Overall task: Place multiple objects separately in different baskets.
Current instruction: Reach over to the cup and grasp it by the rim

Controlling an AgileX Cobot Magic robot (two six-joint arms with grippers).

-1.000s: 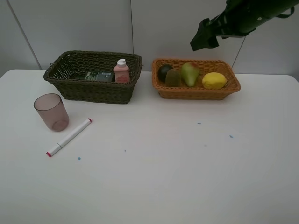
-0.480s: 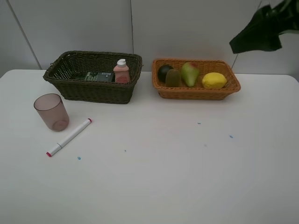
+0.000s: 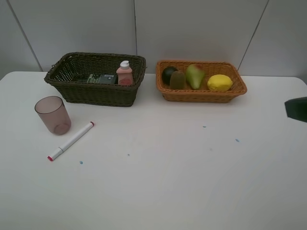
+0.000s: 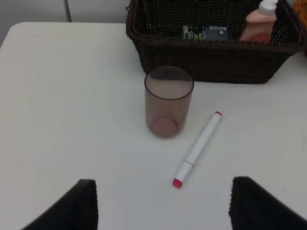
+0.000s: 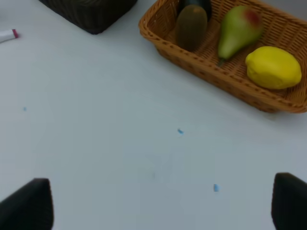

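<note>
While the mauve cup [image 3: 53, 115] and marker [image 3: 70, 141] sat left on the bench [image 3: 168, 182], left and right jaws stood spread, empty.

The white bench [image 3: 168, 167] carries a dark olive-brown wicker basket [image 3: 96, 94], an orange wicker basket [image 3: 201, 95], a mauve translucent cup [image 3: 53, 115] and a white red-tipped marker [image 3: 71, 141].

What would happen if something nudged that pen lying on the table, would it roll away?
The pen looks round and smooth and lies flat on the bare table, so a sideways nudge would probably roll it. It is thin and straight, so it is likely stiff and light. Lying so low, it may be awkward to pinch.
</note>
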